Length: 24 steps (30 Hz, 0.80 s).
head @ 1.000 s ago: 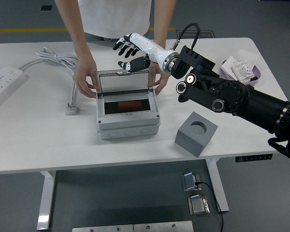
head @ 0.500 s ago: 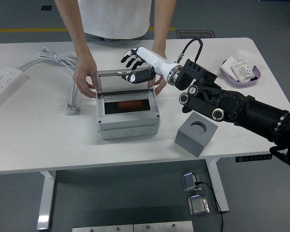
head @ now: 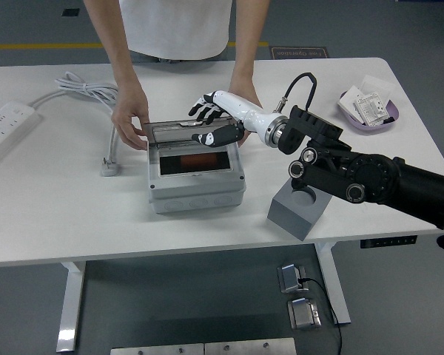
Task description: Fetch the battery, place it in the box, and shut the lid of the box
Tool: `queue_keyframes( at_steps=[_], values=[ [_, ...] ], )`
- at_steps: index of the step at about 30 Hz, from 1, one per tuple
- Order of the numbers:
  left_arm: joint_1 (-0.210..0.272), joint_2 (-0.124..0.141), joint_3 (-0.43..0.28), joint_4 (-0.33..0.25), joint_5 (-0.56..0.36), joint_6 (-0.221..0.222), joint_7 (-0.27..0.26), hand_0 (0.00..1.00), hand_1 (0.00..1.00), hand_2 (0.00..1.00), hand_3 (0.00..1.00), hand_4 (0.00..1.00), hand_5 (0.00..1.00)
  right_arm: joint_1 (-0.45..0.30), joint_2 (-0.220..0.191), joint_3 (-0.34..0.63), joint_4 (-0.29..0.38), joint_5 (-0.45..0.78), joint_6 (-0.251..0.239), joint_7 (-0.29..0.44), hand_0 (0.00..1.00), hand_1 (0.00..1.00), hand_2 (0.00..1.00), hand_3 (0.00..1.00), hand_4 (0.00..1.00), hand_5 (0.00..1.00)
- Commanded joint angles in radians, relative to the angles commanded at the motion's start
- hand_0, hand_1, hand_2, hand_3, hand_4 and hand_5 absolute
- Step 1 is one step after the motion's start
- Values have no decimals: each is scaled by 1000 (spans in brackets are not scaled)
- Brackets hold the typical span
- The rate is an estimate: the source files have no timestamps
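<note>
At nine o'clock a person's hand (head: 129, 116) steadies the box (head: 196, 174); my right hand (head: 217, 120), fingers spread, holding nothing, presses on its half-lowered lid (head: 186, 131). The battery (head: 196, 160) lies inside, at six o'clock of my hand; a grey block (head: 296, 213) sits at four

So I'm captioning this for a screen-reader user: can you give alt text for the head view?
The robot's right hand presses the clear lid down over a grey box holding an orange battery, while a person's hands steady the box on a white table.
</note>
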Motion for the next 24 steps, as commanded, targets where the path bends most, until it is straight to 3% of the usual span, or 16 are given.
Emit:
queue_keyframes(
  at_steps=[5, 12, 19, 24],
  values=[
    [9, 6, 26, 0, -38, 2, -11, 701, 734, 712, 674, 595, 434, -28, -58, 0, 102, -37, 3, -34, 728, 637, 675, 686, 763, 250],
    [16, 8, 41, -1, -62, 5, -20, 702, 734, 712, 673, 594, 436, -57, -105, 10, 223, -71, 8, -72, 717, 635, 674, 692, 771, 267],
    [16, 5, 23, -2, -46, 5, -20, 702, 735, 712, 673, 593, 436, -94, -125, 49, 229, -88, 14, -81, 720, 640, 676, 699, 778, 285],
    [19, 1, 23, -1, -50, 4, -20, 702, 735, 713, 673, 592, 442, -172, -190, 163, 237, -169, 70, -143, 721, 637, 668, 701, 778, 282]
  ],
)
